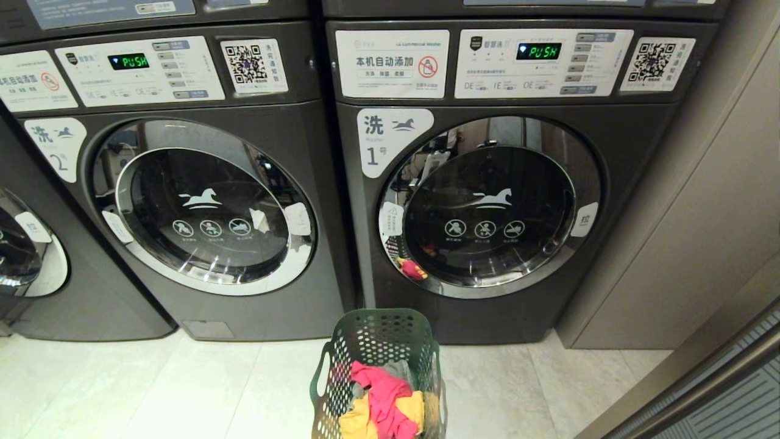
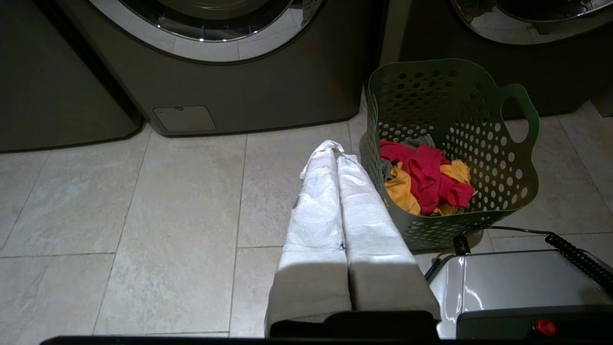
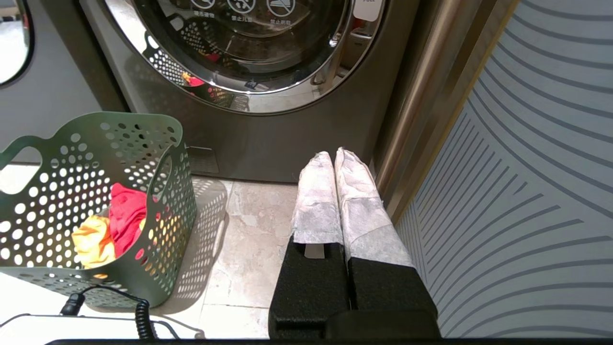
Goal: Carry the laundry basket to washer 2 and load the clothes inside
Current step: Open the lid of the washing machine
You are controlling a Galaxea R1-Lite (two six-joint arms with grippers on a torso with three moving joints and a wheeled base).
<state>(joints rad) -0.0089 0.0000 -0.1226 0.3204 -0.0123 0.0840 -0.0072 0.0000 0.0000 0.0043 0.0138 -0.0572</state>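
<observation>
The dark green laundry basket (image 1: 378,366) stands on the tiled floor in front of the machine labelled "1", holding red and yellow clothes (image 1: 381,402). Washer 2 (image 1: 201,207) is to its left, its round door closed. My left gripper (image 2: 337,152) hangs shut and empty just left of the laundry basket (image 2: 450,143), its white-wrapped fingers pressed together above the floor. My right gripper (image 3: 333,155) is also shut and empty, to the right of the basket (image 3: 96,201) and low in front of washer 1. Neither arm shows in the head view.
Washer 1 (image 1: 487,201) stands behind the basket with its door closed. A third machine (image 1: 24,256) is at the far left. A beige wall panel (image 1: 688,244) and a striped panel (image 3: 527,191) close off the right side. My white base with a coiled cable (image 2: 522,282) sits near the basket.
</observation>
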